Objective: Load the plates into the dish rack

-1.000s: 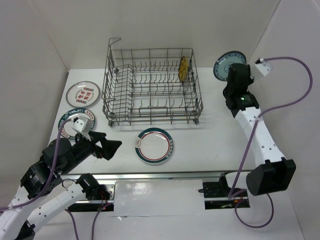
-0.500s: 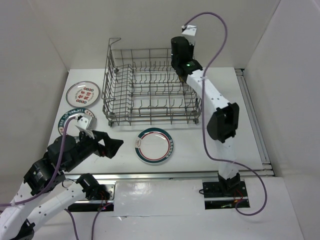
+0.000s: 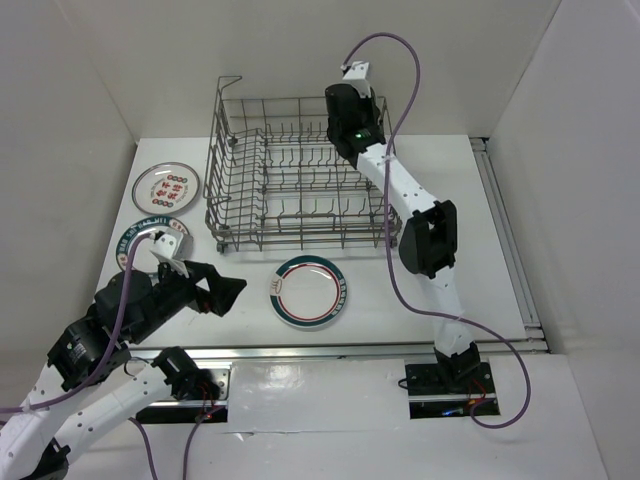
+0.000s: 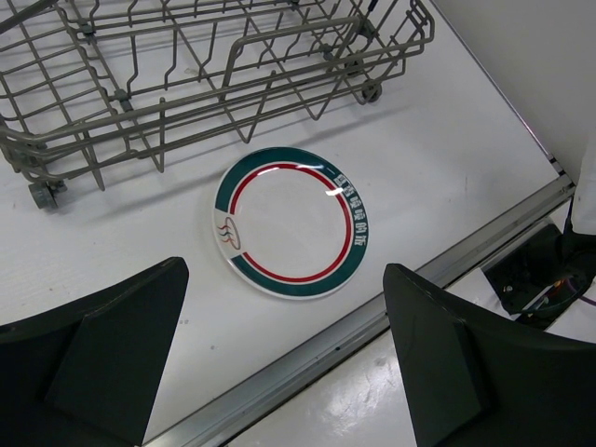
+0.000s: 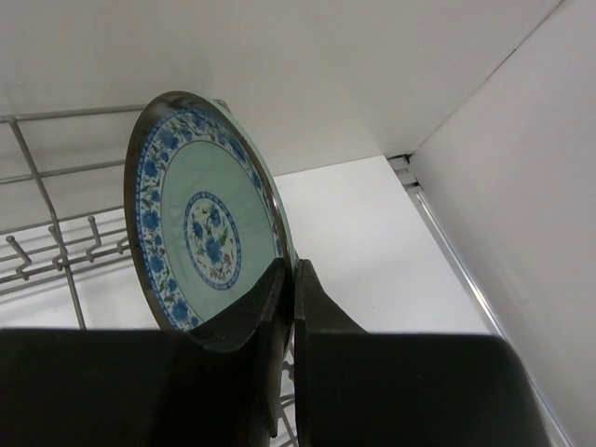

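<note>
Two plates lie flat on the worktop at far left: a red-marked plate and a half-covered plate. My left pincer is spread wide and empty. A green-rimmed plate lies flat before the dish rack. My right pincer is clamped on the rim of the teal plate, held upright at the rack's far right corner.

The top camera looks down over the whole table; the left wrist faces the dish rack from low in front (shared with top); the right wrist peers closely toward the back wall.
</note>
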